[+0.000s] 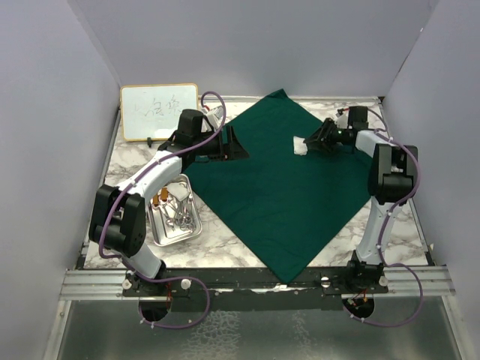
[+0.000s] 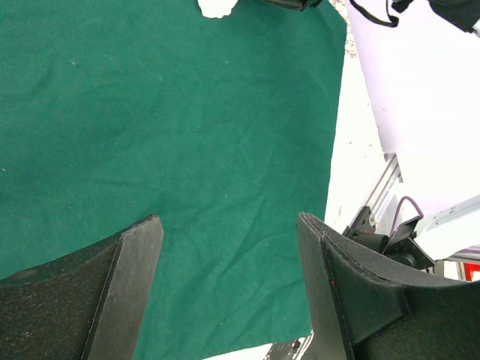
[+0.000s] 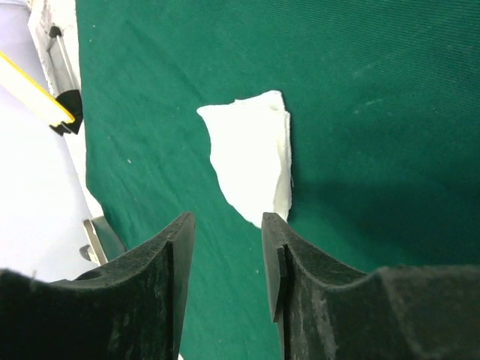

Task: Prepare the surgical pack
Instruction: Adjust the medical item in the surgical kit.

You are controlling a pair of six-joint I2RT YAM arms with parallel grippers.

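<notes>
A large plain dark green fabric drape [image 1: 277,195] lies spread flat on the white marbled table [image 1: 135,161]. It is turned like a diamond: one corner points at the far wall, another reaches the near edge between the two arm bases. Its cloth shows only shallow creases.

On the far right part of the drape rests one small white gauze square [image 3: 251,154], lying flat and casting a thin shadow on its right side. The right arm's fingers [image 3: 169,255] stand just beside it, parted, with a clear gap between them. The nearest corner of the gauze reaches into that gap, and neither finger pinches it.

The left arm's fingers [image 2: 127,277] hang over the far left edge of the drape, spread wide with only green cloth between them.

Left of the drape, on bare table, sits a small rectangular steel tray [image 1: 152,221] holding a cluster of silver instruments [image 1: 180,214]; their kinds are too small to tell. At the far left corner a wood-framed whiteboard [image 1: 159,111] with faint writing leans against the wall.
</notes>
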